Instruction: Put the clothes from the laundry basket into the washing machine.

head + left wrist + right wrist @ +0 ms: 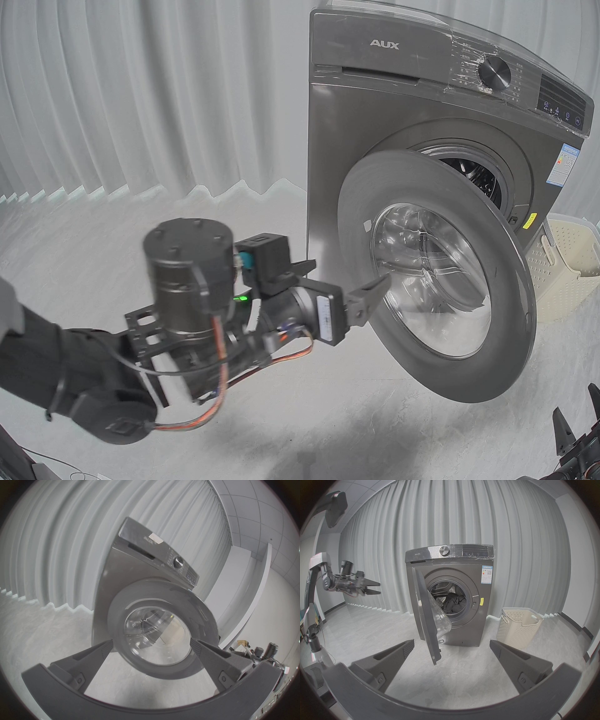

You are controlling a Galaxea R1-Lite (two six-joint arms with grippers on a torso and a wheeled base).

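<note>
The grey washing machine [437,94] stands with its round door [437,275] swung wide open toward me. Dark clothes [453,602] lie inside the drum. The cream laundry basket [520,625] sits on the floor on the machine's right and looks empty. My left gripper [365,300] is open, well short of the outer face of the door, with nothing between its fingers; the door [156,630] shows between them. My right gripper [450,645] is open and empty, low and well back from the machine, facing its front.
Pleated white curtains [156,94] hang behind the machine. Bare grey floor [350,406] spreads in front of it. The open door [426,620] juts out into the space before the drum opening. The basket [569,269] stands a little apart from the machine's side.
</note>
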